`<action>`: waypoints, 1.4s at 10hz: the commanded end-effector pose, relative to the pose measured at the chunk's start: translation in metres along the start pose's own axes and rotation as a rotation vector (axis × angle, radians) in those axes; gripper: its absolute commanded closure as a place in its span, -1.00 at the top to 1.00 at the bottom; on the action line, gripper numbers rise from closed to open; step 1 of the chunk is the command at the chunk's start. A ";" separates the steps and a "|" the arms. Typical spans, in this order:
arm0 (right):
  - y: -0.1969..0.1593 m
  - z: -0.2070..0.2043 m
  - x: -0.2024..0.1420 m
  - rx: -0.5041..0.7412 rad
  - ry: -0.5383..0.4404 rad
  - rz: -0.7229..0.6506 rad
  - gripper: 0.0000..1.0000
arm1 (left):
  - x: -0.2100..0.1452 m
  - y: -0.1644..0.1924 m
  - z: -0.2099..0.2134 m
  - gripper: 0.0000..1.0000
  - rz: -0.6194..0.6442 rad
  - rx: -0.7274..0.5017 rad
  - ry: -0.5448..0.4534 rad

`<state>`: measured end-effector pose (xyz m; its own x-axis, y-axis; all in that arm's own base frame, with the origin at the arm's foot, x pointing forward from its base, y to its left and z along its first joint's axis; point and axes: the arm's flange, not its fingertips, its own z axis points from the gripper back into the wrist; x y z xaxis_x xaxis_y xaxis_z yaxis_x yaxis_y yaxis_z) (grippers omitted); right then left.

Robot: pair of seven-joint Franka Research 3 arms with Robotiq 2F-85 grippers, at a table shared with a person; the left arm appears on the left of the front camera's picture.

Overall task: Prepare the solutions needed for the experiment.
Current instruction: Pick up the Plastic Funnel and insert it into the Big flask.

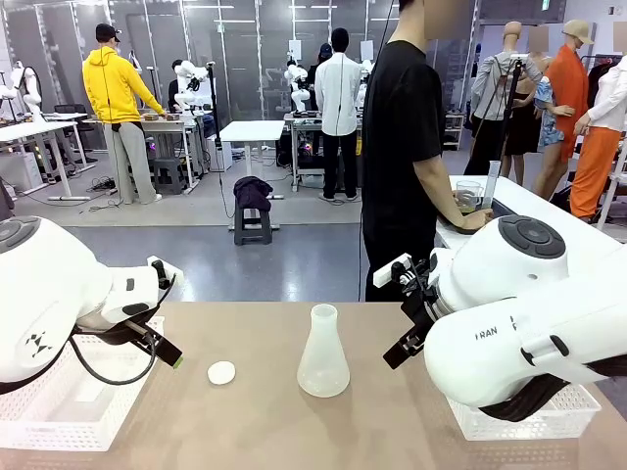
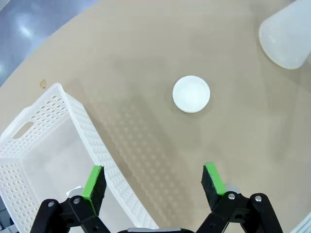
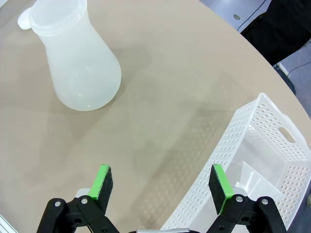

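Observation:
A frosted whitish conical flask (image 1: 323, 364) (image 2: 286, 39) (image 3: 82, 68) stands upright at the middle of the tan table. A small white round disc (image 1: 221, 372) (image 2: 191, 93) lies to its left. The solutions are out of view; I see no liquid in the flask. My left gripper (image 1: 167, 351) (image 2: 154, 177) hovers open above the table, left of the disc and by the left basket. Right of the flask, my right gripper (image 1: 400, 351) (image 3: 163, 179) hangs open over bare table. Nothing sits between either pair of green pads.
A white perforated basket (image 1: 54, 411) (image 2: 48, 145) sits at the table's left front. Another basket (image 1: 519, 419) (image 3: 262, 145) sits at the right front. A person in black (image 1: 402, 147) stands at the far side, turned to a side table with a glass beaker (image 1: 468, 192).

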<state>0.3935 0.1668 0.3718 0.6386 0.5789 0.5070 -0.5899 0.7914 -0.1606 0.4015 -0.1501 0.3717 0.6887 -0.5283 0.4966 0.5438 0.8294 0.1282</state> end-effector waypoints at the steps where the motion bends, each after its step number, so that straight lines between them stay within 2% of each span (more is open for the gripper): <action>1: 0.000 0.000 0.000 0.000 0.000 -0.002 1.00 | 0.000 0.000 0.000 1.00 0.001 0.000 0.000; 5: 0.000 0.000 0.000 0.000 0.000 0.000 1.00 | 0.000 0.000 0.000 1.00 0.000 0.000 0.000; 7: 0.002 0.022 -0.001 0.042 -0.031 -0.078 1.00 | 0.001 -0.006 0.032 1.00 0.037 -0.177 -0.125; 9: 0.000 0.043 0.004 0.120 -0.092 -0.151 1.00 | 0.003 -0.004 0.055 1.00 0.081 -0.227 -0.175; 10: -0.004 0.053 0.005 0.245 -0.153 -0.205 1.00 | 0.004 0.001 0.066 1.00 0.107 -0.295 -0.216; 11: -0.015 0.067 0.005 0.424 -0.234 -0.283 1.00 | 0.004 0.008 0.074 1.00 0.145 -0.398 -0.258; 14: -0.055 0.092 -0.002 0.748 -0.389 -0.564 1.00 | -0.001 0.030 0.086 1.00 0.256 -0.653 -0.326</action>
<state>0.3657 0.1232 0.4699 0.7781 0.0403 0.6269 -0.5155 0.6112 0.6006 0.3739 -0.1190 0.4648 0.6913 -0.2028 0.6935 0.6264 0.6467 -0.4352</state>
